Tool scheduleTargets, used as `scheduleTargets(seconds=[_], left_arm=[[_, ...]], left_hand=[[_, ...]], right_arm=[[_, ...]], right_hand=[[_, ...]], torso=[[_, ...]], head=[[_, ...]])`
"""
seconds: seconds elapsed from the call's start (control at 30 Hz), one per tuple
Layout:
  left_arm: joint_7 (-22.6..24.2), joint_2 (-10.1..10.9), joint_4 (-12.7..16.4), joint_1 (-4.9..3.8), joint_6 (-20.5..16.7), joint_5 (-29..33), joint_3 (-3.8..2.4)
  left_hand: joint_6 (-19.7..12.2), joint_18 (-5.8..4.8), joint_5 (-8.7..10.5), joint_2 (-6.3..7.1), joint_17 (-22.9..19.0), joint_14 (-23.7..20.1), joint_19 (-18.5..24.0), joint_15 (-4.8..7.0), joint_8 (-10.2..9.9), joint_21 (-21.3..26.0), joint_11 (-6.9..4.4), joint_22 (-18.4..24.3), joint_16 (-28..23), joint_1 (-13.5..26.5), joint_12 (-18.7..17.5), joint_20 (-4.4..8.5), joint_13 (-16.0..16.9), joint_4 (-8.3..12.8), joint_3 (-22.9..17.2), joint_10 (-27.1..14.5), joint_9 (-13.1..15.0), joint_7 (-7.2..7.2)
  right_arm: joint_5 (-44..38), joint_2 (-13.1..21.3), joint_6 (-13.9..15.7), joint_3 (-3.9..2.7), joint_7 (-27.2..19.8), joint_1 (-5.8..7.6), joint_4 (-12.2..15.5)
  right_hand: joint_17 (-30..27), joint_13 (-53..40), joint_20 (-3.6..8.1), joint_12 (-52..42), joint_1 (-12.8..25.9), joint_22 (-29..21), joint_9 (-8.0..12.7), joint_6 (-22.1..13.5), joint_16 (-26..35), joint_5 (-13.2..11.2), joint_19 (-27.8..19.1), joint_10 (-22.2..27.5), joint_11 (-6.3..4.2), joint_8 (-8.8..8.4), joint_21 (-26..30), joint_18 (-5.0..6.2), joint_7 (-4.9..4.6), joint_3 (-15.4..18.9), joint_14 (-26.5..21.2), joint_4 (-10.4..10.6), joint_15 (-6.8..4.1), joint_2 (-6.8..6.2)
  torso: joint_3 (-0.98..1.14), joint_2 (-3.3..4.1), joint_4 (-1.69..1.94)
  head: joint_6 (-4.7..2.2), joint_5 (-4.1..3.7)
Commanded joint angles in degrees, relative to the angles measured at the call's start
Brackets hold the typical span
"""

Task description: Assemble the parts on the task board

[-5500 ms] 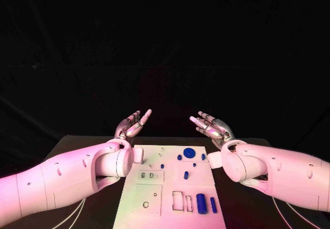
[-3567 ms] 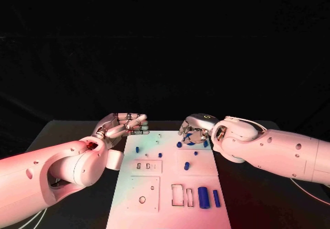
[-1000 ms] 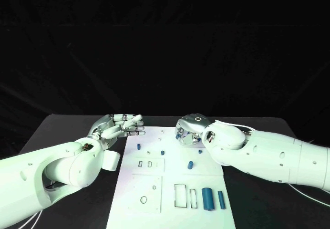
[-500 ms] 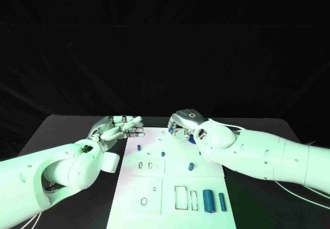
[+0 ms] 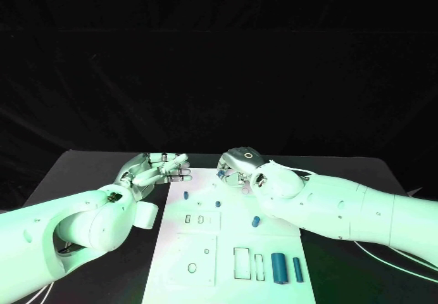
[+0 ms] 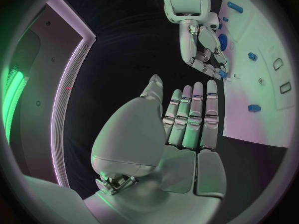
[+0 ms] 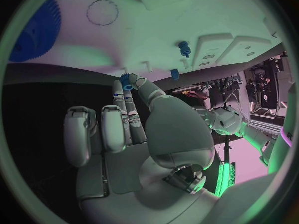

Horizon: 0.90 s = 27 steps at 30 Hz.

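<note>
Blue small gear sat pinched in the right hand, apparently for seating on the task board. The left hand hovered empty, fingers apart, beside it.

The black table carried the white task board, which lay flat in its middle, the long side running away from the robot.
</note>
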<state>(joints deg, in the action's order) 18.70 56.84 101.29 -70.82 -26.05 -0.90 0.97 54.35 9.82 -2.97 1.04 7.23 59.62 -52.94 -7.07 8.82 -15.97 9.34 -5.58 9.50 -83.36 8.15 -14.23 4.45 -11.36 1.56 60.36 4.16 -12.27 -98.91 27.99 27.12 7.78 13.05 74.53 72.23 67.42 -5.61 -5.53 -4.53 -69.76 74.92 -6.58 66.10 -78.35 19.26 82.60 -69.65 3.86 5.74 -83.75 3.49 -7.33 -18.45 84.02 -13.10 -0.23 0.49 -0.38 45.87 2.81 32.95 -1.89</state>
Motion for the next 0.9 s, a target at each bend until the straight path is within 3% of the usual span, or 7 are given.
scheduleTargets(seconds=[0.03, 0.57, 0.77, 0.9], left_arm=[[0.3, 0.0, 0.2, -0.19, 0.4, 0.1, -0.07], [0.1, 0.0, 0.3, -0.54, 0.5, 0.1, -0.09], [0.0, 0.0, 0.3, -0.67, 0.6, 0.1, -0.09], [-0.1, 0.0, 0.3, -0.74, 0.6, 0.1, -0.09]], left_hand=[[0.0, 0.73, 0.17, -0.47, 0.1, 0.0, -0.2, -0.44, -0.4, 0.4, 0.27, 0.1, -0.2, 0.2, -0.2, -0.03, -0.1, 0.1, 0.3, 0.1, -0.1, -0.39], [0.0, 0.72, 0.17, -0.53, 0.1, 0.0, -0.2, -0.47, -0.5, 0.4, 0.29, 0.1, -0.3, 0.0, -0.3, -0.06, -0.1, 0.1, 0.3, 0.0, -0.1, -0.40], [0.0, 0.72, 0.17, -0.53, 0.1, 0.0, -0.2, -0.47, -0.5, 0.4, 0.29, 0.1, -0.3, 0.0, -0.3, -0.06, -0.1, 0.1, 0.3, 0.0, -0.1, -0.40], [0.0, 0.72, 0.17, -0.53, 0.1, 0.0, -0.2, -0.47, -0.5, 0.4, 0.29, 0.1, -0.3, 0.0, -0.3, -0.06, -0.1, 0.1, 0.3, 0.0, -0.1, -0.40]], right_arm=[[0.1, -0.3, 0.3, -0.02, -0.7, -0.07, -0.4], [0.8, -1.5, 0.2, -0.03, -1.2, -0.11, -1.8], [1.0, -1.8, -0.5, -0.04, -1.1, -0.06, -2.3], [1.0, -1.9, -1.2, -0.04, -1.0, -0.02, -2.8]], right_hand=[[-0.1, 0.0, -0.12, 0.4, 0.0, 3.7, 0.0, 0.1, -0.2, -0.3, 0.3, -0.3, 0.13, 0.40, -0.1, -0.93, -0.16, -0.4, 2.1, -0.1, -0.29, -0.62], [-0.8, 0.1, -0.23, 0.7, 0.4, 3.0, -0.1, -0.3, 0.1, -0.4, -0.3, 0.0, 0.30, 0.14, 0.3, -0.74, -0.32, -0.9, 1.9, 0.4, -0.14, -1.17], [-2.1, 0.5, -0.52, 1.0, 1.0, 1.9, -0.1, -1.3, 0.8, -0.7, -1.2, 1.3, 0.77, -0.51, 1.1, -0.47, -0.78, -1.6, 1.5, 1.3, 0.23, -2.44], [-3.2, 0.8, -0.93, 1.0, 1.4, 0.7, 0.4, -3.6, 1.3, -1.2, -2.0, 3.0, 1.38, -1.88, 1.8, -0.21, -1.57, -2.0, 1.2, 1.9, 0.75, -3.57]], torso=[[-0.03, 0.31, 0.11], [-0.09, 0.61, 0.45], [-0.15, 0.70, 0.55], [-0.17, 0.75, 0.61]], head=[[-0.11, 0.04], [-0.30, 0.07], [-0.33, -0.04], [-0.34, -0.09]])
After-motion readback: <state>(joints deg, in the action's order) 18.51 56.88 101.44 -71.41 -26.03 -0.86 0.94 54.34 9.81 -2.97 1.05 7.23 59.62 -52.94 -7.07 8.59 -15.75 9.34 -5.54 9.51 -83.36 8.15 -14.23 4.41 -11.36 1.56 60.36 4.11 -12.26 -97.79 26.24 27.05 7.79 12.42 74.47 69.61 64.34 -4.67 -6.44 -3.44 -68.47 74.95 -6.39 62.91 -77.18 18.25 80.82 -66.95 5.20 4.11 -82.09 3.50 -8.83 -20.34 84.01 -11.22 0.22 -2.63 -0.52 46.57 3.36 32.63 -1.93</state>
